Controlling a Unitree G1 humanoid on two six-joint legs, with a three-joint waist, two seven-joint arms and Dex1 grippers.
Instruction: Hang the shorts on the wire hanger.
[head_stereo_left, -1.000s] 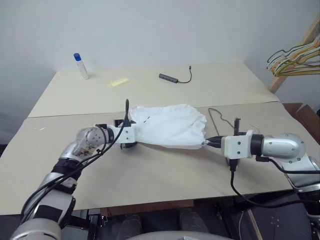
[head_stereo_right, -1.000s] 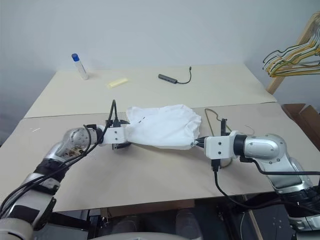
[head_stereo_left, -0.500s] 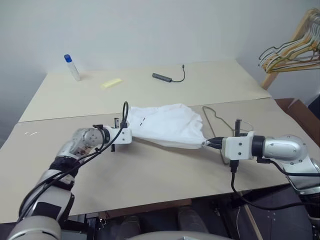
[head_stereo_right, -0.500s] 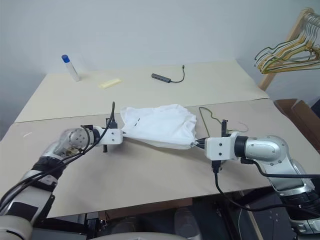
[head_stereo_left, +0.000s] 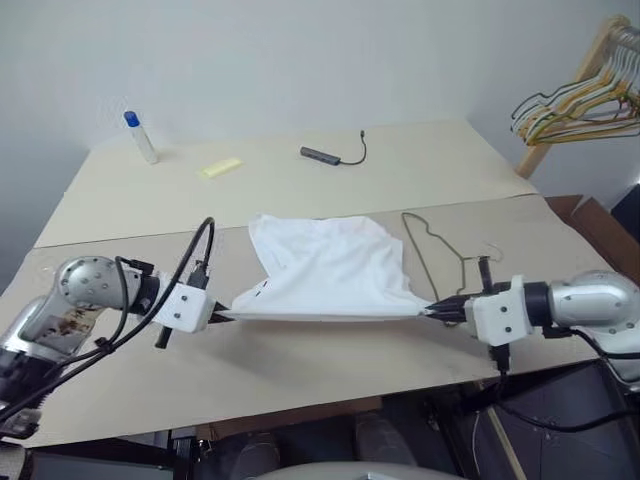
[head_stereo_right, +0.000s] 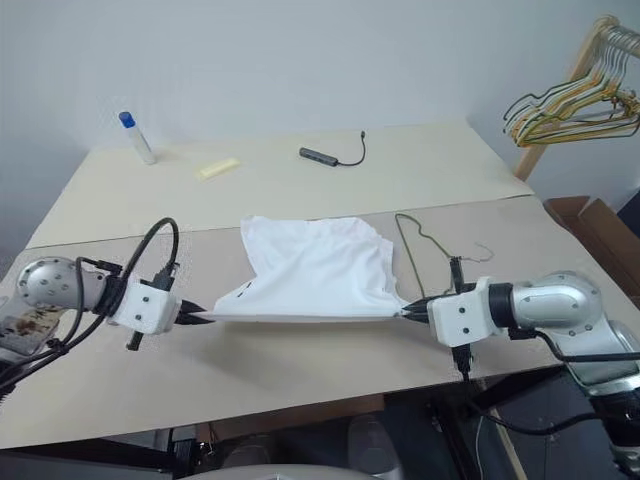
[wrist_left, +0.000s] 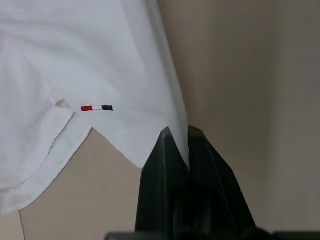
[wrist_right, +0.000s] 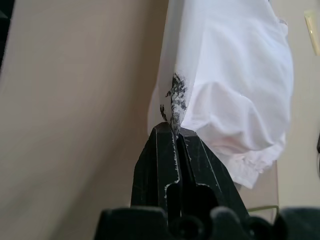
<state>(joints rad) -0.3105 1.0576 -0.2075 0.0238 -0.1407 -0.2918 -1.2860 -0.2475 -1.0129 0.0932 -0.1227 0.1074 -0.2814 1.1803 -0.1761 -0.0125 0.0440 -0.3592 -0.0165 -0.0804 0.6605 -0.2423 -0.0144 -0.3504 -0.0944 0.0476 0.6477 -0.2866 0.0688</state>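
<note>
The light is soft and even, with weak shadows on the flat beige table (head_stereo_left: 300, 370). Up close, the black fingers (wrist_left: 165, 170) look a bit blurry.

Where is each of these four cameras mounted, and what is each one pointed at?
Left eye, right eye: on the head, looking down at the table, both arms, shorts stretched between left gripper and right gripper.
Left wrist: along its shut jaws, pinching a hem.
Right wrist: along its shut jaws, pinching the other edge.
All share the shorts.

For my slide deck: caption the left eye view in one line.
Both grippers, left and right, pinch opposite corners of the white shorts, stretching them over the table beside the wire hanger.
</note>
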